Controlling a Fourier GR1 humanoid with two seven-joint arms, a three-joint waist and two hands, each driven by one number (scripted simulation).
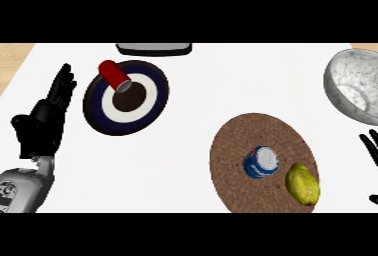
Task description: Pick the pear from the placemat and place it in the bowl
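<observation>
The pear [303,183] lies on the brown placemat [236,145], just beside a blue can [260,161]. Reaching in, the right hand [371,150] could bump the can and knock the pear away. It sits at the right edge, fingers spread, below the bowl [354,85]. The left hand [46,117] rests open, far left.

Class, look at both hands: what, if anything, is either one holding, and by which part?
Nothing is held. The left hand and right hand are open; the pear lies untouched on the placemat.
</observation>
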